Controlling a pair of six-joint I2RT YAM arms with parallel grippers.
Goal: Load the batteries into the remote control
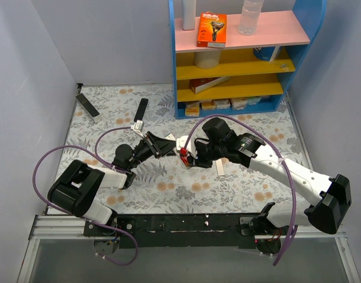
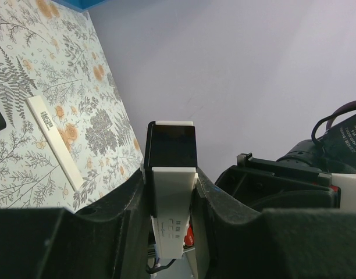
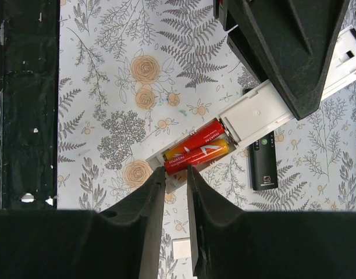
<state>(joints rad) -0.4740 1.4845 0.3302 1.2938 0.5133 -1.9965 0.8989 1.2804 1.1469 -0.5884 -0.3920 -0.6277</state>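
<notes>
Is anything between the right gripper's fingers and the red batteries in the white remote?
Nothing visible. Both batteries lie side by side in the open compartment of the remote, and the right gripper is right at their end, only table showing between its fingers.

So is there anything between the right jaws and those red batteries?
Nothing. The right wrist view shows the batteries lying bare in the white remote, with the right jaws, slightly parted, just past their end.
</notes>
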